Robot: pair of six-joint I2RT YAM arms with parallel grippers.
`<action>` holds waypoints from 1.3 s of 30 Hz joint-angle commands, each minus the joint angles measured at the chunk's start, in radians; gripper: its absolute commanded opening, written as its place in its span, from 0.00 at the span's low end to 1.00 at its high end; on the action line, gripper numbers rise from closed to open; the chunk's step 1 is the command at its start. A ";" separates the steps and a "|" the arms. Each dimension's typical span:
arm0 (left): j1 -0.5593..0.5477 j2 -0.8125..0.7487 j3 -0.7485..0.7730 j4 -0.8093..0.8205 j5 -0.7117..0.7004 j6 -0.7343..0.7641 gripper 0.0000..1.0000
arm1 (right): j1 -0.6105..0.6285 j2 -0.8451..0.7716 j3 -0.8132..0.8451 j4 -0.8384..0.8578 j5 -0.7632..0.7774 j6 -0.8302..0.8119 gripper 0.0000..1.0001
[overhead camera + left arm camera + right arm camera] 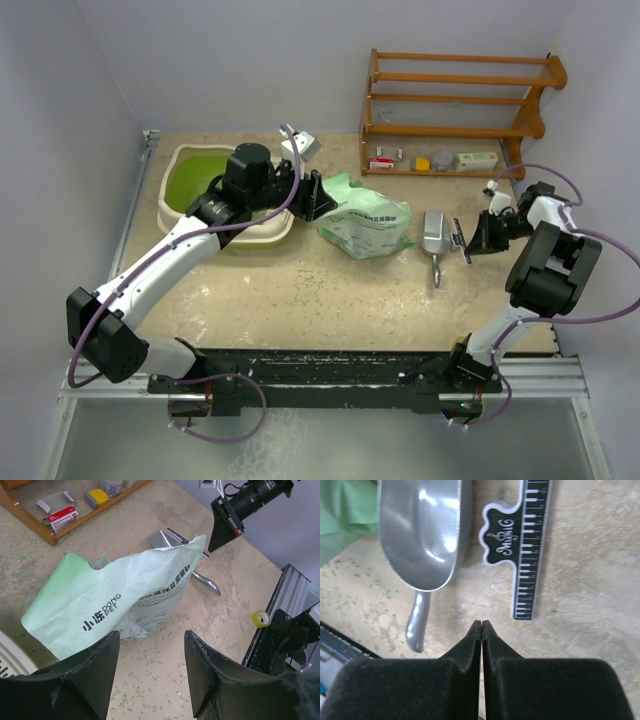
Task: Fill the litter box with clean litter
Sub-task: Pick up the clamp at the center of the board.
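Upper left, the box (pixel 166 200) looks green inside, not yet filled; the bag (pixel 365 228) lies beside it. The left tool (pixel 150 670) is apart, the right tool (pixel 481 630) together, both empty.

Litter box (pixel 170 205): sitting at the far left of the counter (pixel 300 320), under the left arm.
Bag (pixel 365 225): lying just right of the litter box, near the counter's middle.
Scoop (pixel 433 232): lying right of the bag, handle pointing at the near edge.
Ruler (pixel 462 242): lying just right of the scoop, alongside it.
Rack (pixel 455 110): standing far right, behind scoop and ruler.
Left gripper (pixel 318 195): hanging between litter box and bag.
Right gripper (pixel 476 238): hovering just right of the ruler.
Litter (pixel 325 292): none scattered in front of the bag.
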 commanded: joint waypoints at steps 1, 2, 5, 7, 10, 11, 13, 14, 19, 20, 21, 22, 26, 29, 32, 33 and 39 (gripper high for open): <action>0.000 0.001 0.036 0.100 0.030 -0.038 0.52 | -0.015 -0.073 0.033 -0.108 -0.127 -0.018 0.00; 0.000 0.002 0.033 0.113 0.032 -0.041 0.53 | -0.015 -0.087 0.025 -0.097 -0.114 -0.013 0.00; -0.001 0.011 0.027 0.136 0.050 -0.053 0.53 | -0.015 -0.109 -0.007 -0.037 -0.028 -0.013 0.04; 0.000 0.022 0.029 0.137 0.065 -0.055 0.53 | -0.015 -0.126 -0.038 0.014 0.022 0.003 0.24; 0.000 0.035 0.033 0.125 0.080 -0.054 0.53 | -0.013 -0.142 -0.052 0.078 0.090 -0.003 0.32; 0.000 0.038 0.036 0.119 0.081 -0.055 0.53 | -0.011 -0.144 -0.050 0.085 0.102 -0.006 0.33; -0.001 0.040 0.035 0.114 0.081 -0.060 0.53 | -0.006 -0.144 -0.049 0.100 0.138 -0.014 0.35; -0.001 0.041 0.033 0.115 0.079 -0.062 0.53 | -0.004 -0.141 -0.050 0.110 0.156 -0.020 0.35; 0.000 0.046 0.021 0.124 0.080 -0.094 0.53 | 0.029 -0.103 -0.060 0.142 0.227 -0.047 0.36; -0.001 0.047 0.020 0.123 0.080 -0.097 0.53 | 0.043 -0.098 -0.067 0.146 0.247 -0.050 0.36; -0.001 0.048 0.021 0.118 0.079 -0.099 0.52 | 0.058 -0.095 -0.083 0.154 0.268 -0.054 0.36; -0.001 0.047 0.021 0.113 0.077 -0.100 0.53 | 0.074 -0.094 -0.099 0.167 0.298 -0.057 0.36; -0.001 0.043 0.021 0.089 0.065 -0.100 0.53 | 0.131 -0.126 -0.164 0.232 0.341 -0.039 0.36; -0.003 0.041 0.020 0.075 0.057 -0.102 0.52 | 0.153 -0.134 -0.186 0.283 0.388 -0.018 0.36; -0.003 0.043 0.020 0.071 0.057 -0.107 0.52 | 0.158 -0.145 -0.194 0.318 0.407 0.006 0.36; -0.003 0.042 0.019 0.070 0.056 -0.108 0.52 | 0.161 -0.147 -0.197 0.331 0.423 0.013 0.37; -0.005 0.047 0.021 0.066 0.054 -0.110 0.52 | 0.173 -0.103 -0.190 0.372 0.480 0.019 0.36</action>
